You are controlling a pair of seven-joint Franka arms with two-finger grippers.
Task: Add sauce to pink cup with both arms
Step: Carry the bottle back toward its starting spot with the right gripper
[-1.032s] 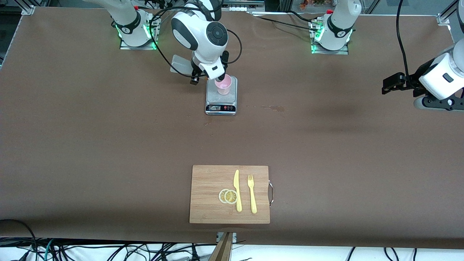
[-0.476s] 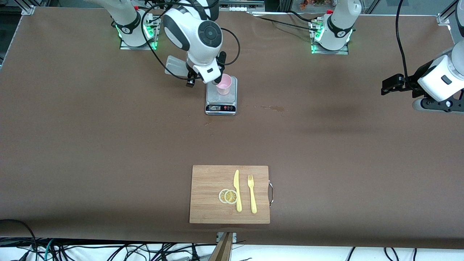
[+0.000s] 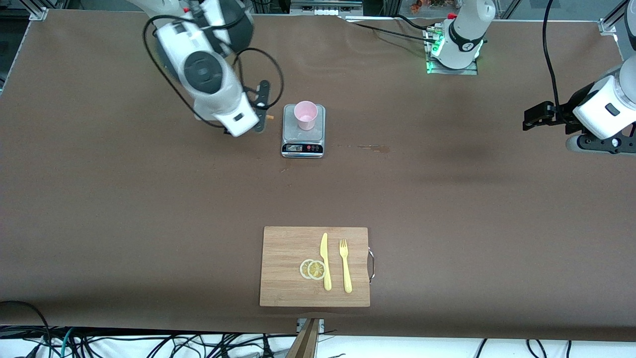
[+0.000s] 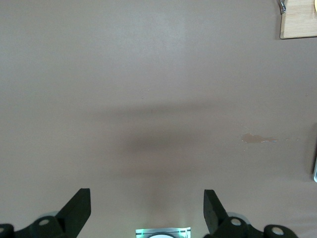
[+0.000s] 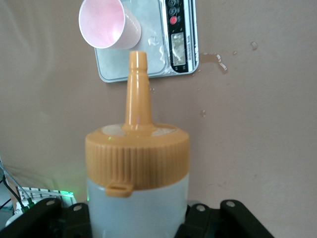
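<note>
sauce: the bottle (image 5: pixel 137 183) is clamped in the right end effector (image 3: pixel 262 110), up in the air over bare counter (image 3: pixel 149 199) just beside the scale (image 3: pixel 303 130), toward the right arm's end; its orange nozzle points toward the cup.
bottle handling: looks like a soft, light, translucent body — likely to give under a squeeze and to slip if held by the ribbed orange cap; best held round the body below the cap, as it is now.
pink cup: (image 3: pixel 305 115) stands upright on the scale's plate, not held; thin and light, so probably easy to tip with a knock.
left end effector: (image 3: pixel 532 118) fingers spread apart, empty, hovering over bare counter at the left arm's end — waiting.
elsewhere: a cutting board (image 3: pixel 288 248) with knife (image 3: pixel 325 262), fork (image 3: pixel 345 266) and lemon slices (image 3: pixel 312 269) lies nearer the front camera than the scale, well apart from it.
</note>
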